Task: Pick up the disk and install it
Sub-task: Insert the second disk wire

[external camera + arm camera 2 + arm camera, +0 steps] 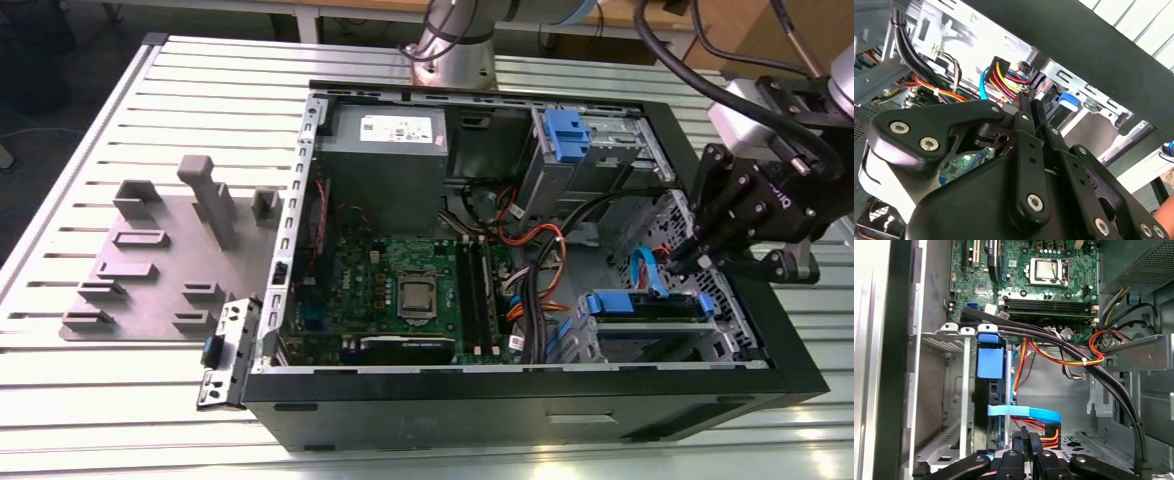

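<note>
Claw [697, 262] tips are nearly closed, most likely with something thin between them, hanging inside the open computer case [747, 390], just above the drive bay [961, 405]. I see the disk [647, 305] sitting in that bay, its blue carrier edge facing up beside the claw. A flat blue cable [1024, 413] and red and yellow wires [1004, 80] lie close by. I think I should push gently and straight, and keep the tips off those wires.
</note>
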Controlling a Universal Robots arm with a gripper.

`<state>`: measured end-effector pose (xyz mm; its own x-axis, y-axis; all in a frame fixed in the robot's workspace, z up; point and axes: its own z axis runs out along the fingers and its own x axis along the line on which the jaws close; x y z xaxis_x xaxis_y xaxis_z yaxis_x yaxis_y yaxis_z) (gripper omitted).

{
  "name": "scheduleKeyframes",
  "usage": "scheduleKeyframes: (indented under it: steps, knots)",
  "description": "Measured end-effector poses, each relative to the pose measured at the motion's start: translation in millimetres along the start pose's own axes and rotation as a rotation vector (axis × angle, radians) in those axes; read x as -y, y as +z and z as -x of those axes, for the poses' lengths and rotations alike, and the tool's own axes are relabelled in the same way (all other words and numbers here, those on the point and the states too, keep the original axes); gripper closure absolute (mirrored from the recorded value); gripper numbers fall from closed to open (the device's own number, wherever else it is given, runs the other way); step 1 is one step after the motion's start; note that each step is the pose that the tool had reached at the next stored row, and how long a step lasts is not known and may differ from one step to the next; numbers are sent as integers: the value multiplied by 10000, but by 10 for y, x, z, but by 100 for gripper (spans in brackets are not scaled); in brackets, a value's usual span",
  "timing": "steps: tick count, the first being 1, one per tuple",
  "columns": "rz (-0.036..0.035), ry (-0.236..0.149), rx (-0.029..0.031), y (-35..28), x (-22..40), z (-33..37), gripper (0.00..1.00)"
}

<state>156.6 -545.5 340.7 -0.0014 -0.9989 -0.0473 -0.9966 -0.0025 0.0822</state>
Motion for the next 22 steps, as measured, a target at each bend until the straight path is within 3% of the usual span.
scheduleKeyframes:
  steps: [7,22]
  knots:
    - [0,0,0,-5,-13,-120,84]
    - [0,0,0,-10,-14,-246,84]
